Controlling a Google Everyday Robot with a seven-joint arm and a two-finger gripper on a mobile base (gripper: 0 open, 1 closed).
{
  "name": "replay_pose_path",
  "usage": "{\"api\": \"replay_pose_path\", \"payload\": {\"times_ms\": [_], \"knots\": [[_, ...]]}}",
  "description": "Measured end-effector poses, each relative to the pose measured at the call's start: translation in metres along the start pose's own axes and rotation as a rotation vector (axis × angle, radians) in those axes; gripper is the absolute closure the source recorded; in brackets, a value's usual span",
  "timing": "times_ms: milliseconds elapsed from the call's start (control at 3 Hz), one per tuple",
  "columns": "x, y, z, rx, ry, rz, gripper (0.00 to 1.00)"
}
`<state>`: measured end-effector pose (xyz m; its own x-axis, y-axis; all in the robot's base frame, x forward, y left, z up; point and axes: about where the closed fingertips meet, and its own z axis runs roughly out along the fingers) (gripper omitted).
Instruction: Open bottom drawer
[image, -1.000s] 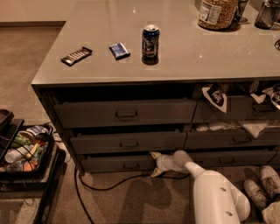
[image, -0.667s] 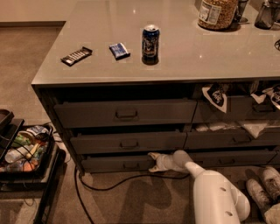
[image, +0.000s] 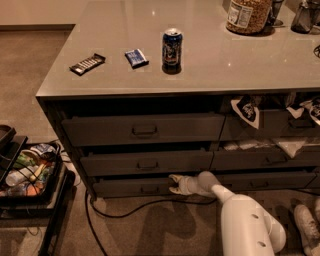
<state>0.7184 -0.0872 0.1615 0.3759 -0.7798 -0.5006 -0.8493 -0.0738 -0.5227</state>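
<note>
the bottom drawer (image: 125, 188), the wide, shallow dark grey front lowest in the left stack of three, sits just above the carpet. nearest to you, the white rounded robot arm (image: 247, 225) reaches in low from the right. its pale two-finger gripper (image: 173, 184) is at the right end of that front, just beside the small rectangular centre pull (image: 150, 189) but not on it. the claw is closing, only partly open with nothing in it. if you keep clenching here, you'll likely grab air or the drawer's edge, and an off-centre tug could skew the drawer in its runners. a thin black cable (image: 135, 208) trails across the floor just below, where an opening drawer could snag it. directly above is the taller grey middle drawer (image: 115, 164). drift upward and you'd hook the wrong front. further back, the tall blue drinks can (image: 172, 47) stands upright on the pale grey countertop (image: 210, 70), and a hard jerk on the cabinet might topple it.
</note>
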Motion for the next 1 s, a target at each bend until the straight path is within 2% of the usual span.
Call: {"api": "replay_pose_path", "payload": {"times_ms": [333,667,1000], "knots": [[0.0,0.0,0.0,0.0,0.0,0.0,1.0],[0.0,0.0,0.0,0.0,0.0,0.0,1.0],[-0.0034,0.004,-0.0032,-0.039,0.007,-0.001,1.0]]}}
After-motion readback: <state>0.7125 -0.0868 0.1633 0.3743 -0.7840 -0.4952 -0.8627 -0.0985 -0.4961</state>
